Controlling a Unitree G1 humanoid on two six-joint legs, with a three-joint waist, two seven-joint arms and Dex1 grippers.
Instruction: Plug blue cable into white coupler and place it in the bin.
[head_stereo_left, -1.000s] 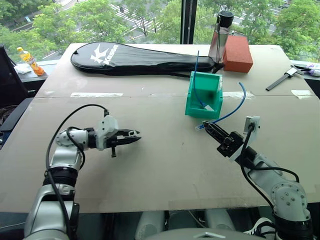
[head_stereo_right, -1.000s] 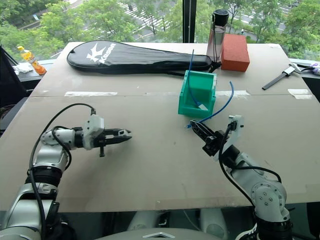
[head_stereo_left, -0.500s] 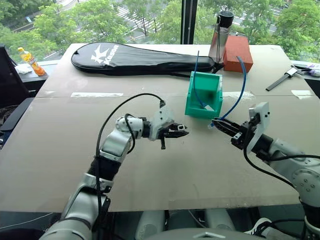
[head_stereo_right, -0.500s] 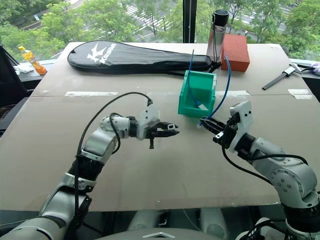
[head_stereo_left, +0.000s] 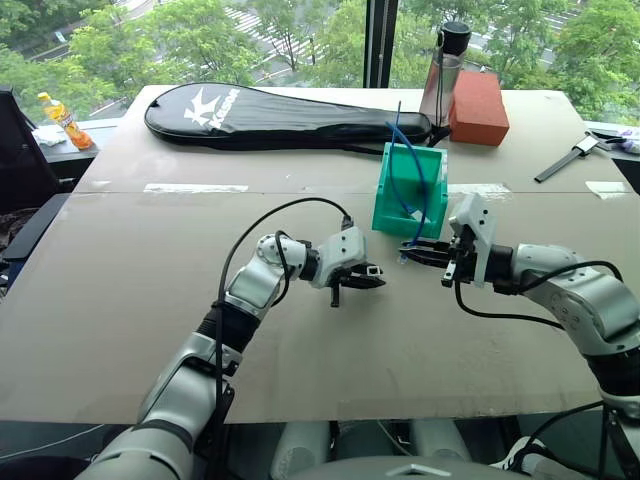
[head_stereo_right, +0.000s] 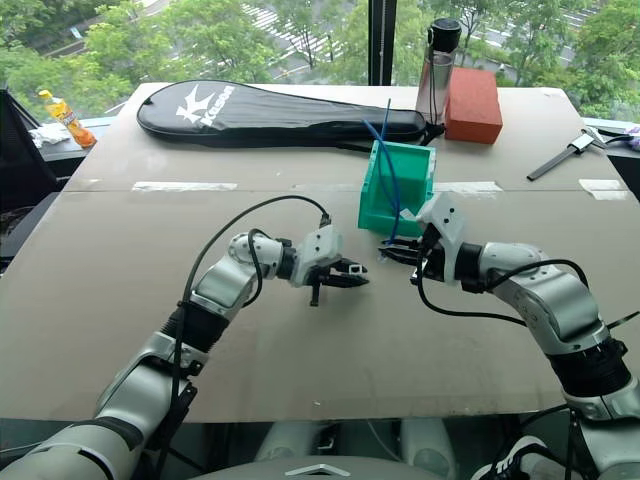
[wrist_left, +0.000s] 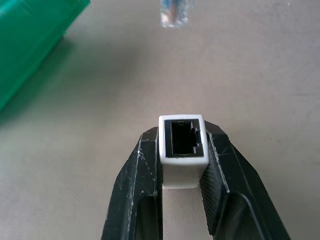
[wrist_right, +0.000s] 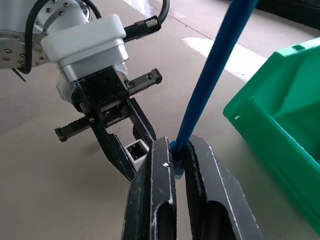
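Note:
My left gripper (head_stereo_left: 372, 272) is shut on the white coupler (wrist_left: 182, 145), whose dark socket faces up toward the wrist camera. My right gripper (head_stereo_left: 408, 253) is shut on the blue cable (wrist_right: 215, 65) just behind its clear plug (wrist_left: 176, 12). The two grippers point at each other just above the table, in front of the teal bin (head_stereo_left: 385, 205). A short gap separates plug and coupler (wrist_right: 137, 149). From the right gripper (wrist_right: 177, 146) the cable (head_stereo_left: 418, 170) arcs up over the bin. In the left wrist view the left gripper (wrist_left: 182, 131) holds the socket a little off line from the plug.
A black racket bag (head_stereo_left: 280, 115) lies across the far side of the table. A dark-capped bottle (head_stereo_left: 440, 85) and a red-brown block (head_stereo_left: 478, 107) stand behind the bin. A hand tool (head_stereo_left: 565, 158) lies at the far right, an orange bottle (head_stereo_left: 62, 122) at the far left.
My left gripper has swung to the right with the coupler, up to the right gripper. The right gripper has rolled and turned left, and the cable now arcs over the bin.

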